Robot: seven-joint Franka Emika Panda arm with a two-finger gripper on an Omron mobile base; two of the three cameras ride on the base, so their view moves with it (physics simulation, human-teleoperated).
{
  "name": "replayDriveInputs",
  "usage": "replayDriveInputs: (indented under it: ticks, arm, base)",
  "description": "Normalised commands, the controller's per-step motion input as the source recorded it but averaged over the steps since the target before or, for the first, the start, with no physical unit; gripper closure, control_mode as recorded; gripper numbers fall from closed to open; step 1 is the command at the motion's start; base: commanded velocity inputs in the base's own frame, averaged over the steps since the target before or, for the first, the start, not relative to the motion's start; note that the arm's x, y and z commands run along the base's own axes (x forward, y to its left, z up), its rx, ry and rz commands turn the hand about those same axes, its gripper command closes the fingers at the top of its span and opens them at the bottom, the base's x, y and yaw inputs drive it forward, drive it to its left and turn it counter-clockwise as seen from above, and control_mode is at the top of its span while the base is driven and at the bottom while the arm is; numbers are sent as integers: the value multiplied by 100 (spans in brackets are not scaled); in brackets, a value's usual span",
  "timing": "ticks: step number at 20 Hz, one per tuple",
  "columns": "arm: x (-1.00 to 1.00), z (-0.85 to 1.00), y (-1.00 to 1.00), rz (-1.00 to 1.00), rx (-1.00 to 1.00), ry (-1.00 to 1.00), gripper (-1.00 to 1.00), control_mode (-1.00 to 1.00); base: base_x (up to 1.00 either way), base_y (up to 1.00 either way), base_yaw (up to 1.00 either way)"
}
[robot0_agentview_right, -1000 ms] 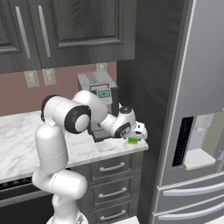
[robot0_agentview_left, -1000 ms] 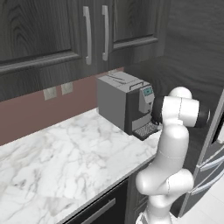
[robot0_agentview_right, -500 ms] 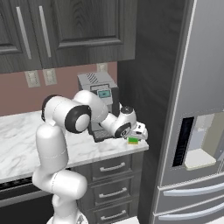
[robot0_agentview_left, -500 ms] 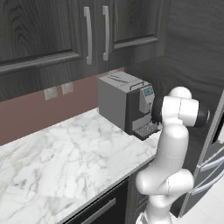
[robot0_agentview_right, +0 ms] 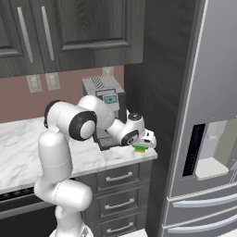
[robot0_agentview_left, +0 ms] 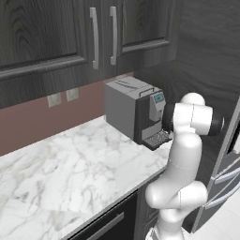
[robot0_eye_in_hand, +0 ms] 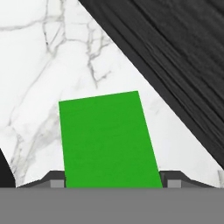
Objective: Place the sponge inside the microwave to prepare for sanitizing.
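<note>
The arm [robot0_agentview_right: 65, 152] is built of glossy white, rounded segments stacked like fat tubes, smooth all over with no cables or screws showing. Its joints are capped with white discs ringed in black, one large on the shoulder-high link [robot0_agentview_right: 82, 125] and a smaller one near the wrist [robot0_agentview_right: 130, 137]. The same white shell and a black collar band show from the other side [robot0_agentview_left: 187, 154]. The claw [robot0_agentview_right: 147, 140] is white-bodied.
</note>
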Motion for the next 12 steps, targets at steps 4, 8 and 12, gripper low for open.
replayDriveInputs:
  ticks: [4,8,12]
  arm:
    - [-1,6,2,0,0,0,100,-100]
    - [0,23,1,0,-1,0,100,-100]
    - [-24,42,0,0,0,0,100,-100]
  base:
    - [0,0,0]
    - [0,0,0]
    - [0,0,0]
